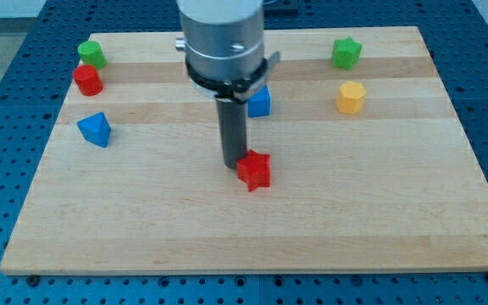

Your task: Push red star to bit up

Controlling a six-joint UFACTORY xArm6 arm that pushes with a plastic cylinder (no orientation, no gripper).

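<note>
The red star (255, 170) lies near the middle of the wooden board (312, 220). My tip (233, 163) is at the star's upper left edge, touching or nearly touching it. The dark rod rises from there to the grey arm body at the view's top.
A blue cube (260, 102) sits just right of the rod, partly behind the arm. A yellow hexagonal block (351, 97) and a green star (346, 52) are at the upper right. A green cylinder (91, 53), a red cylinder (87, 80) and a blue triangular block (95, 129) are at the left.
</note>
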